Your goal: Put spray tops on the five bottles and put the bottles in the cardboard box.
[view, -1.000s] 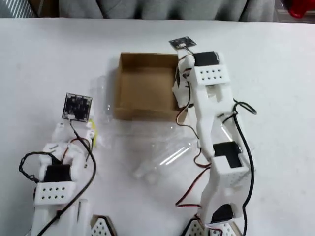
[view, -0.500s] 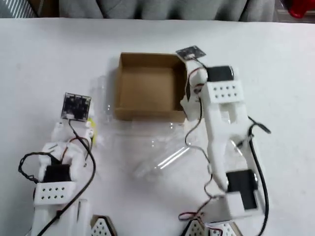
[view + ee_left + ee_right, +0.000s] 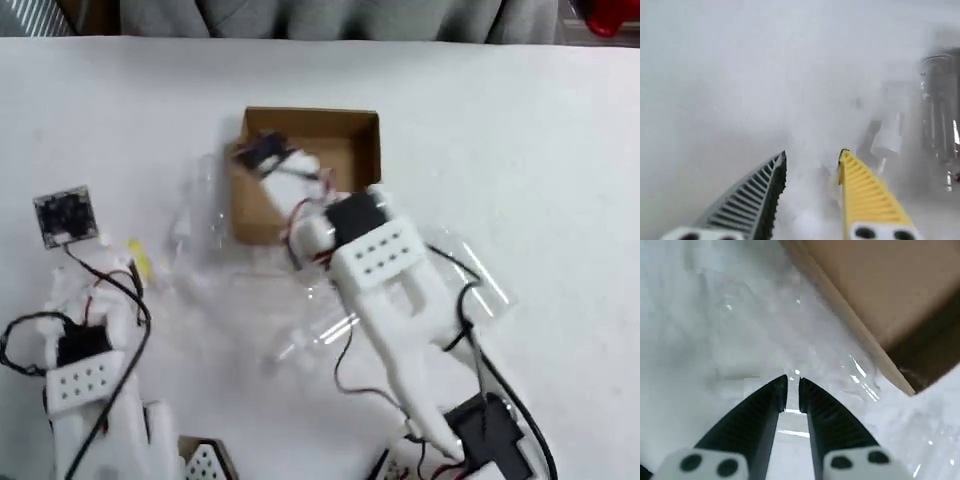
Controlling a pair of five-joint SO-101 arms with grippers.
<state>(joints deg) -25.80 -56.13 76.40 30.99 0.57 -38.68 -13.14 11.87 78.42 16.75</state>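
Left of the cardboard box (image 3: 310, 115), a clear bottle (image 3: 200, 205) lies on the white table (image 3: 520, 120), close to the box's left wall. The box is open at the top, and bare brown floor shows in the part of its inside that the arm does not cover. In front of the box a second clear bottle (image 3: 335, 325) lies on its side, angled toward the box's front wall. Right of it and in front of the box, a third clear bottle (image 3: 480, 285) lies partly under the right arm.

The left gripper (image 3: 810, 162) is left of the box and nearer the arm bases, low over the table. Its grey and yellow fingers are spread apart around bare table. Beyond the yellow finger stand a small white piece (image 3: 887, 140), too blurred to name, and a clear glassy bottle wall (image 3: 940, 120).

The right gripper (image 3: 792, 385) hangs in front of the box near its front right corner, just outside the wall. Its black fingers are drawn almost together with a thin slit between them, the tips over clear plastic lying against the box
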